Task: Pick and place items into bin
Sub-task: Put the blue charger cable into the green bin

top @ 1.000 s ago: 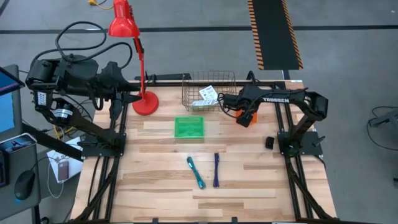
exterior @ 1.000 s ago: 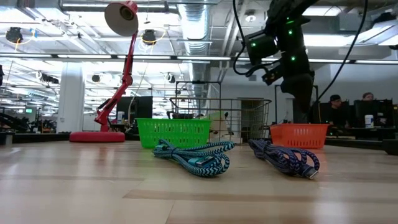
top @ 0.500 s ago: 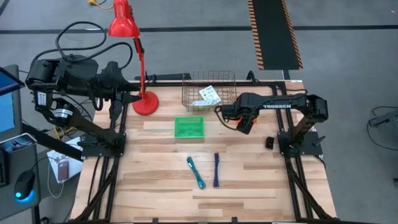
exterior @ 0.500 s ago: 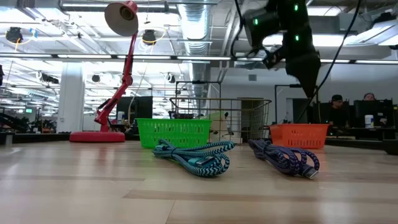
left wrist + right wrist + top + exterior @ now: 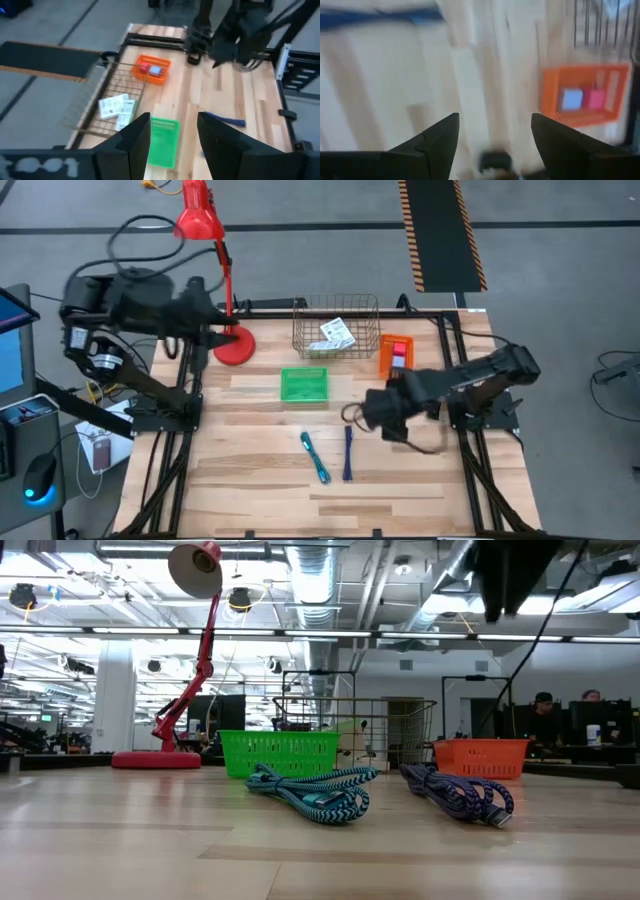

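wooden table (image 5: pixel 250 480) holding baskets, lamp, two cables.

One camera hangs above me and looks down at a slant on the whole worktop (image 5: pixel 260 480). A second one sits at the height of the worktop surface and looks level across it into the room, very near the two cables. My left wrist camera looks from far over the orange bin (image 5: pixel 151 70). My right wrist camera looks down on the same orange bin from nearer.
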You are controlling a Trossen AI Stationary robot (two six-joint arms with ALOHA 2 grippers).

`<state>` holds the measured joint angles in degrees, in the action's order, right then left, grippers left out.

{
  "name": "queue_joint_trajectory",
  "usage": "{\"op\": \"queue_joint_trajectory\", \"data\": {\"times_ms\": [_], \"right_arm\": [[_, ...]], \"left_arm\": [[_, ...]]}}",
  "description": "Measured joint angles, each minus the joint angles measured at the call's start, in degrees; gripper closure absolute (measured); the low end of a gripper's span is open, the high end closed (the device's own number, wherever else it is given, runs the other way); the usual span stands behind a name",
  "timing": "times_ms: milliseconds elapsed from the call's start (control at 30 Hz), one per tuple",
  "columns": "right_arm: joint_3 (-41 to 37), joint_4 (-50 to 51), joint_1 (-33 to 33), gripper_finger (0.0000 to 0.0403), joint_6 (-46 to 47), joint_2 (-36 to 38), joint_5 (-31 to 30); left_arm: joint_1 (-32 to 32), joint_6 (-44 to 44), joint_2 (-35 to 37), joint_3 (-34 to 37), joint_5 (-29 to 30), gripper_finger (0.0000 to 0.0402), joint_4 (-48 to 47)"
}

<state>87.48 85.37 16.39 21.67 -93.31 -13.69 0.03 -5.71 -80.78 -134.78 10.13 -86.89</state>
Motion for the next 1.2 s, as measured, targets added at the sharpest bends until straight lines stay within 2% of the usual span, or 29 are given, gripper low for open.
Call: {"op": "queue_joint_trajectory", "data": {"times_ms": [167,267,367,533,633,767,900,1000,1100,1200], "right_arm": [[-0.03,-6.81,6.57,0.0158,4.93,6.18,-3.80],[-1.12,-11.84,10.41,0.0158,7.72,10.63,-7.65],[-2.87,-15.99,14.72,0.0158,9.70,13.95,-12.88],[-7.76,-19.90,21.50,0.0158,13.15,17.58,-20.03],[-11.41,-21.54,24.71,0.0158,15.33,18.40,-22.58],[-16.69,-25.78,27.74,0.0158,15.89,18.23,-26.84],[-21.78,-33.38,28.84,0.0158,15.71,17.61,-30.77],[-24.88,-39.97,29.02,0.0158,15.42,17.02,-31.85],[-27.78,-47.82,29.37,0.0158,15.43,17.08,-31.85],[-29.09,-52.99,29.76,0.0158,16.38,17.06,-31.53]], "left_arm": [[-2.01,0.00,-5.53,0.04,-10.21,0.0250,-0.18],[-6.84,-0.96,-9.23,0.08,-10.68,0.0250,0.60],[-13.03,-4.05,-12.32,0.09,-2.02,0.0250,0.57],[-23.05,-11.81,-15.45,0.11,19.76,0.0250,0.20],[-26.90,-14.58,-15.61,0.40,23.71,0.0250,-1.05],[-29.39,-12.64,-14.08,5.26,17.73,0.0250,1.36],[-29.12,-6.18,-8.43,15.20,11.24,0.0250,8.89],[-25.91,-1.25,-0.83,27.22,1.95,0.0250,22.87],[-21.60,-0.04,8.41,41.90,-7.38,0.0250,34.64],[-19.15,-1.44,17.59,57.00,-9.42,0.0250,44.66]]}}
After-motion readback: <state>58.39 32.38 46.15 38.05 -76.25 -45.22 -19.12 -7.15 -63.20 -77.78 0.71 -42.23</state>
